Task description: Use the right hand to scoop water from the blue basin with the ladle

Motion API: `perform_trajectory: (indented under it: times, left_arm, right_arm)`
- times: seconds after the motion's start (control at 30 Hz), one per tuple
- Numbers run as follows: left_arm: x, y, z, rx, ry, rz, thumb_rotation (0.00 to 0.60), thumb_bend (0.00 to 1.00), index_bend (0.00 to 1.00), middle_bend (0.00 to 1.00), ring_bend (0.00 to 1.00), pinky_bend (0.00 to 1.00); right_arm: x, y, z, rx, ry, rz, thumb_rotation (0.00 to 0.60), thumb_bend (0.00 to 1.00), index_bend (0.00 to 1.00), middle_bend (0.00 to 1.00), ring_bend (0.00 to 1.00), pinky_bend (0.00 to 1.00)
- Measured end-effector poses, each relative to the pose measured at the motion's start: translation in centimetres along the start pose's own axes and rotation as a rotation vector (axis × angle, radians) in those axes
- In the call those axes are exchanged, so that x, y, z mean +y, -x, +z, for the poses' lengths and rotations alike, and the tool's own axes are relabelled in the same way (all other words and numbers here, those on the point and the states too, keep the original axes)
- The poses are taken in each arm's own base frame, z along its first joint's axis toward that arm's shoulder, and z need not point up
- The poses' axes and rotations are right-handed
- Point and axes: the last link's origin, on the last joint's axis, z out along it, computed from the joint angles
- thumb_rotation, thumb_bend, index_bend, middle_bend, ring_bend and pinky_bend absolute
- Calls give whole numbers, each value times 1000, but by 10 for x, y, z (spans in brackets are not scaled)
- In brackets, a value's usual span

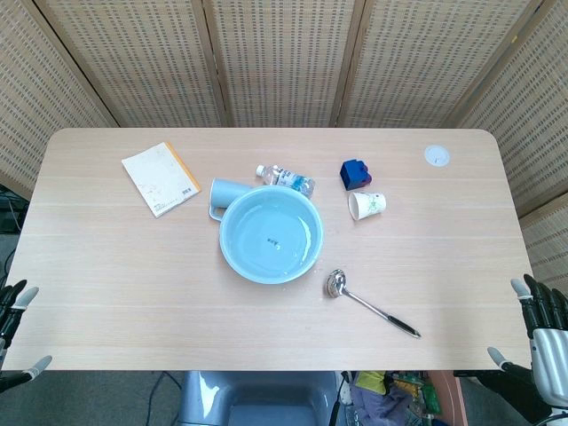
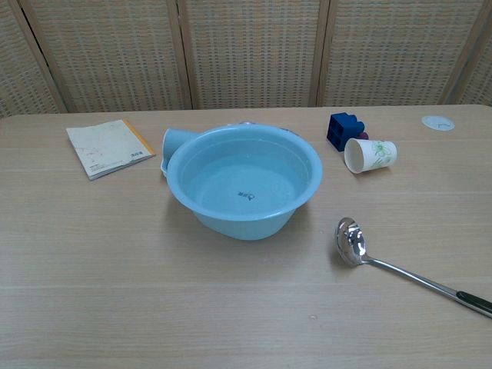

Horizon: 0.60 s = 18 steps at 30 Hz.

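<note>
The blue basin [image 1: 240,257] [image 2: 181,192] holds clear water and sits at the table's middle. A steel ladle [image 1: 371,303] [image 2: 400,269] with a dark handle tip lies flat on the table to the basin's right, its bowl toward the basin and handle pointing to the near right. My right hand [image 1: 540,328] hangs off the table's near right edge, fingers spread, holding nothing, well clear of the ladle. At the near left edge my left hand [image 1: 13,333] shows, fingers apart and empty. Neither hand appears in the chest view.
A notebook [image 1: 160,178] [image 2: 106,147] lies far left. A pale blue mug [image 1: 224,194] and a plastic bottle [image 1: 286,177] lie behind the basin. A blue block [image 1: 355,173] [image 2: 345,130], a tipped paper cup [image 1: 366,205] [image 2: 370,154] and a white disc [image 1: 436,156] sit at the far right.
</note>
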Motion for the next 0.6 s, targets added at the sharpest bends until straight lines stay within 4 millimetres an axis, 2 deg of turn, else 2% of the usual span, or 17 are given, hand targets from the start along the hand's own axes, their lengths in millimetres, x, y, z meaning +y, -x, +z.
perform_trajectory:
  times: [0.2,0.27,0.3,0.33,0.37,0.4,0.43,0.5,0.6]
  left_arm:
    - [0,0,0,0,-4,1,600,0,0,0,0,0]
    - [0,1,0,-2,-5,1,600,0,0,0,0,0]
    - [0,1,0,-3,-5,1,600,0,0,0,0,0]
    - [0,1,0,-3,-4,2,600,0,0,0,0,0]
    - [0,1,0,-2,-4,4,600,0,0,0,0,0]
    - [1,1,1,-1,-4,5,600,0,0,0,0,0]
    - [1,2,2,0,-5,7,600,0,0,0,0,0]
    - [1,3,3,-2,-8,9,600,0,0,0,0,0]
    - [2,4,5,-4,-13,12,600,0,0,0,0,0]
  right_arm:
    - [-1,3,1,-14,-2,-10,600,0,0,1,0,0]
    - [-1,5,1,-24,-5,-14,600,0,0,88,85,9]
    - [-2,6,2,-28,-8,-17,600,0,0,213,207,84]
    - [-3,7,2,-30,-11,-21,600,0,0,375,363,254]
    - [-3,8,4,-32,-17,-24,600,0,0,474,457,404]
    - [-5,11,6,-36,-27,-27,600,0,0,597,571,636]
    - [-6,14,9,-41,-38,-30,600,0,0,687,657,809]
    - [-9,23,16,-57,-69,-44,600,0,1,792,763,952]
    - [-16,37,28,-94,-116,-66,600,0,69,891,860,1000]
